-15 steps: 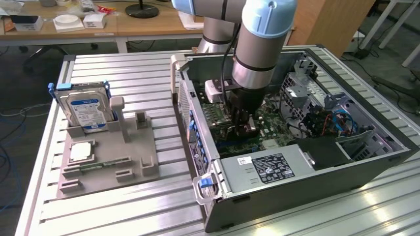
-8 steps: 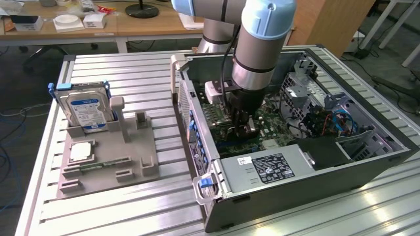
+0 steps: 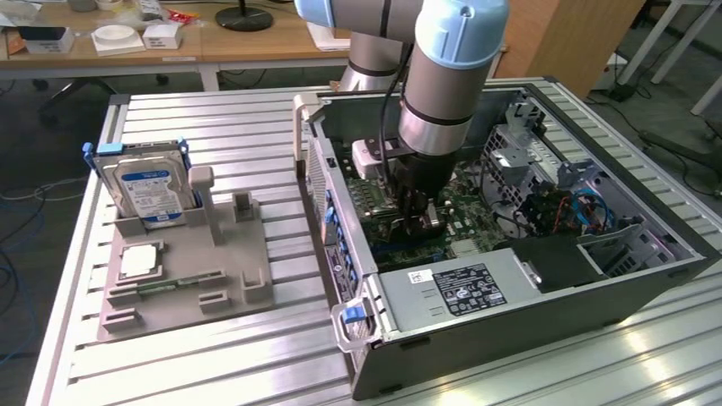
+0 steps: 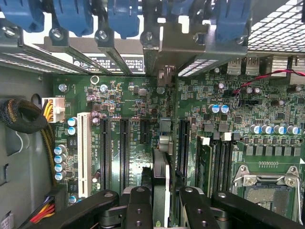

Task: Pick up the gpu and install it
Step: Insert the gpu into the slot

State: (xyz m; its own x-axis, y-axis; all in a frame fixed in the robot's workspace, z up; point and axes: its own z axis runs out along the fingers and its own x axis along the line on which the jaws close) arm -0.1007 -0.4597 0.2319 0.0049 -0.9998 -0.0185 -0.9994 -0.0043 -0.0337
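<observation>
1. The gripper (image 4: 161, 202) is reaching down inside the open computer case (image 3: 631, 283), its fingers (image 4: 138, 210) clamped on the gpu (image 4: 160, 181), which is standing on edge between them. This reads as the install step: the card is off its holder and over the motherboard (image 4: 143, 95).
2. In the wrist view the gpu's edge is lining up with the gap between the long black expansion slots (image 4: 125, 148), its far end pointing toward the case's rear wall with the blue slot latches (image 4: 124, 19). I cannot tell whether the card is already touching a slot.
3. Seating would call for keeping the card upright, its edge square over one slot and its bracket end meeting the rear opening, then a straight push down; a tilt could jam it.
4. The case is lying on its side along the right edge of a ribbed metal table (image 3: 203, 372) in the exterior view. Near the left edge a grey parts holder (image 3: 186, 279) is carrying a hard drive (image 3: 147, 186).
5. Behind, a wooden desk (image 3: 226, 42) is holding small boxes; cables are trailing on the carpet.
</observation>
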